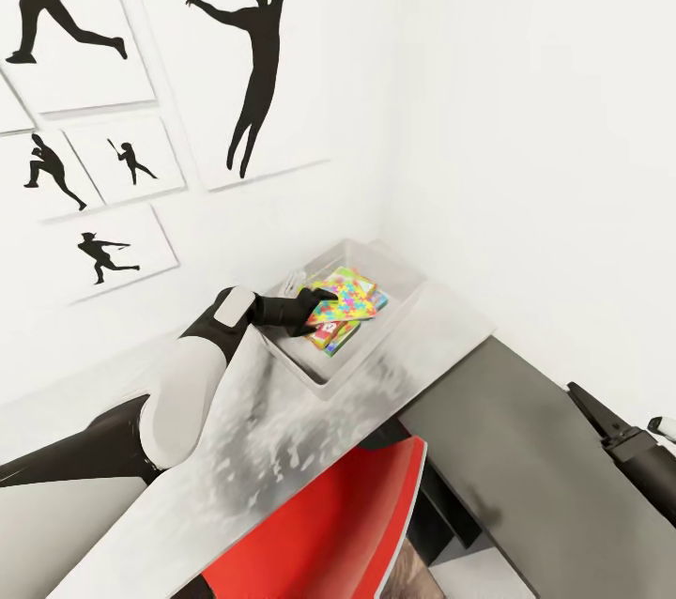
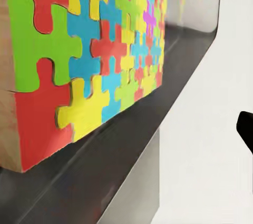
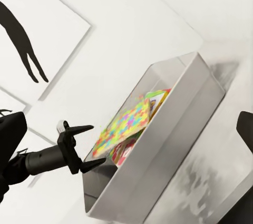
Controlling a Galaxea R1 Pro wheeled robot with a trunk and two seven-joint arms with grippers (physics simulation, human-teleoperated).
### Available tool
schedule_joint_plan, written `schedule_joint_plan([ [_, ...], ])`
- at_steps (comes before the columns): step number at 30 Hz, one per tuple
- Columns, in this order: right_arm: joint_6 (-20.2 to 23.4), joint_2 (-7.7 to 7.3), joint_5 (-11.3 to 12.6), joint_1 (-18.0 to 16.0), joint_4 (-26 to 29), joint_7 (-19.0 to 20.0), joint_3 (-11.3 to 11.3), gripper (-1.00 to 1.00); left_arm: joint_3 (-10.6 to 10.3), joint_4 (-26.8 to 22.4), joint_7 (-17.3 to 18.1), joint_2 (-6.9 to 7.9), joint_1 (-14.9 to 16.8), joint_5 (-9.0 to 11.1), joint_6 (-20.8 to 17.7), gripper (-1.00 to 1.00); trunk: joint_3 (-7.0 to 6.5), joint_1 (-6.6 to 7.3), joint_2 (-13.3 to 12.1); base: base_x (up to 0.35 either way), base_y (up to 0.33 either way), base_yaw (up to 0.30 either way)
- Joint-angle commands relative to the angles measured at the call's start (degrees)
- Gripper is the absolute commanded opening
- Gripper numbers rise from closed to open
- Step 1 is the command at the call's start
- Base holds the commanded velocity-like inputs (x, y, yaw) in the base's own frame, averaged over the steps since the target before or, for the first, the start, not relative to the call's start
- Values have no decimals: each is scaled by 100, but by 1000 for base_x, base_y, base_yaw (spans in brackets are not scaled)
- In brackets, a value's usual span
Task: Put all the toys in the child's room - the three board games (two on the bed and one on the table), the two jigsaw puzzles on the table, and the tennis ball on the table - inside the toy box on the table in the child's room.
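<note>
the left gripper point(image 3: 86, 147), two slim black fingers spread wide and holding nothing, hangs over the near end of the toy box point(image 3: 174, 129), a shallow light-grey bin with smooth sloping walls on the mottled pale grey table point(image 1: 310, 411). inside it a thin jigsaw puzzle point(image 1: 345, 295), bright interlocking pieces, lies tilted on what looks like a printed game box point(image 1: 330, 334). the right gripper point(image 1: 587, 407) hovers above a lower dark-grey desk point(image 1: 526, 458); i cannot tell its opening.

White walls point(image 1: 526, 92), silhouette pictures point(image 1: 246, 45)
</note>
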State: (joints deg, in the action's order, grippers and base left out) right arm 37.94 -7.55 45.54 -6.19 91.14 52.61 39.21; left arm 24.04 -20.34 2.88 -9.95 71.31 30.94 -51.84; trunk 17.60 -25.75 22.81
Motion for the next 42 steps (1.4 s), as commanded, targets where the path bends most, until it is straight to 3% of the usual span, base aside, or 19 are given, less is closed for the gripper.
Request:
schedule_joint_plan([
  [1, 38, -1, 25, -5, 0, 4, 5, 100, 48, -8, 30, -5, 6, -48, -28, 100, 10, -3, 11, 0, 0, 0],
  [17, 29, -1, 25, -4, 0, 4, 10, 100, 69, -48, 55, -5, 6, -53, -125, 100, 10, -3, 11, 0, 0, 0],
  [21, 29, -1, 25, -2, 0, 4, 14, 100, 87, -285, 55, -5, 6, -48, -599, 100, 10, -3, 11, 0, 0, 0],
  [26, 29, -1, 25, -3, 0, 4, 13, 100, 92, -446, 55, -5, 6, 1, -808, 100, 10, -3, 11, 0, 0, 0],
  [33, 29, -1, 25, -5, 0, 4, 8, 100, 78, -437, 63, 429, 0, 51, -816, 100, 10, -3, 11, 0, 0, 0],
  [35, 29, -1, 25, -2, 0, 4, 8, 100, 64, -436, 105, 642, -2, 52, -816, 100, 10, -3, 11, 0, 0, 0],
  [42, 27, -1, 25, -3, 0, 4, 7, 100, 8, -435, 987, 1418, -9, 50, -816, 100, 10, -3, 11, 0, 0, 0],
])
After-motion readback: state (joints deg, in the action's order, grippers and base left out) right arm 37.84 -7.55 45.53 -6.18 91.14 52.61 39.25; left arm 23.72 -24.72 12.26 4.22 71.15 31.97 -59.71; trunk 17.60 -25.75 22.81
